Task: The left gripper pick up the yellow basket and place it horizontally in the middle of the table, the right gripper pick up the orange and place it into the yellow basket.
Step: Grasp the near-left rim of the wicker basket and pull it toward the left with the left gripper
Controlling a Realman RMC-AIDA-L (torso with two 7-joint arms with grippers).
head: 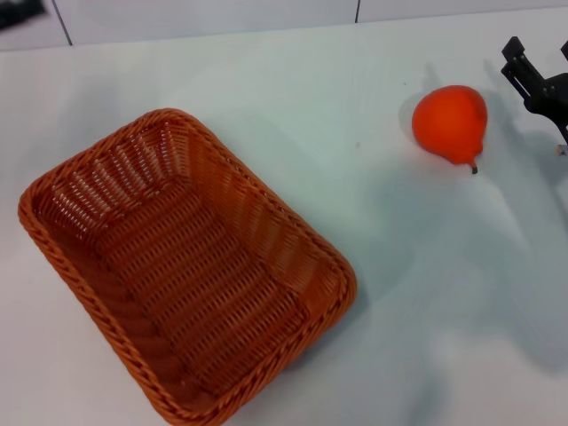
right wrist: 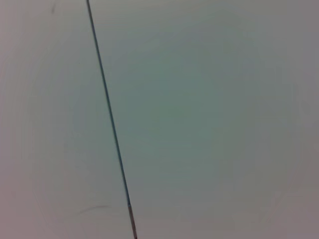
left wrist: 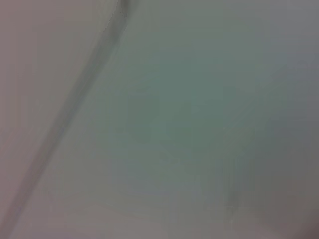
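Observation:
The basket (head: 182,266), an orange-brown woven wicker rectangle, lies empty and turned diagonally on the white table at the left front of the head view. The orange, bright with a short dark stem, rests on the table at the far right, apart from the basket. My right gripper (head: 509,59) is a black claw at the right edge, just right of the orange and not touching it, with its fingers apart and empty. My left gripper (head: 18,11) shows only as a dark tip in the far left corner, away from the basket.
The white table (head: 355,71) has a wall with seam lines along its far edge. Both wrist views show only pale wall crossed by a thin dark seam (right wrist: 109,119).

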